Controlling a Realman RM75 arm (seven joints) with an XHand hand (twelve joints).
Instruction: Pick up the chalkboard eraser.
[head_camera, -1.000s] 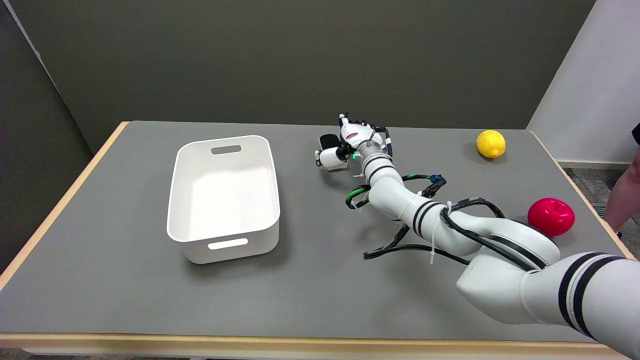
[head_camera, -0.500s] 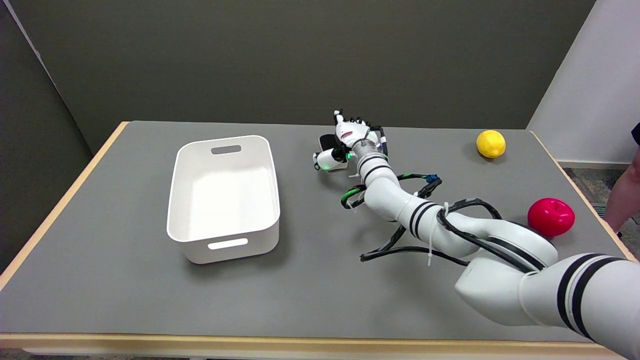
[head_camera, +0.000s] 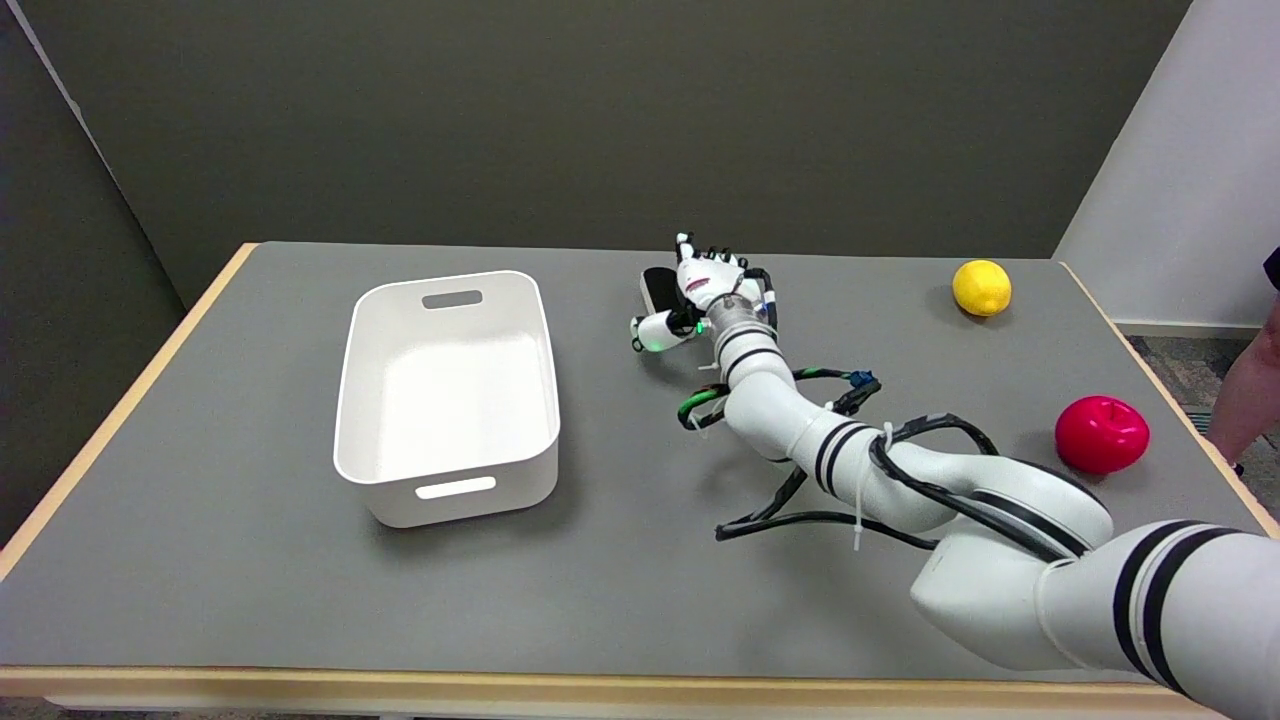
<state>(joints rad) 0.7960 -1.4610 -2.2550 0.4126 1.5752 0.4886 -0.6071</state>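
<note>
Since the earlier frame, the right hand (head_camera: 706, 285) had drawn slightly nearer, its fingers spread over the eraser (head_camera: 657, 286). Whether it gripped the eraser could not be told; the hand hid most of it. The eraser sat on the table (head_camera: 250, 560), right of the bin (head_camera: 447, 395). No writing was legible.

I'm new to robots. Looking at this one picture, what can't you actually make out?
- Chalkboard eraser, head view: mostly hidden behind the right hand; only a dark end shows.
- Whether the fingers actually grip the eraser: too small and far to tell.
- Person at the right edge: cut off by the frame.
- Right arm's base: cut off at the lower right corner.
</note>
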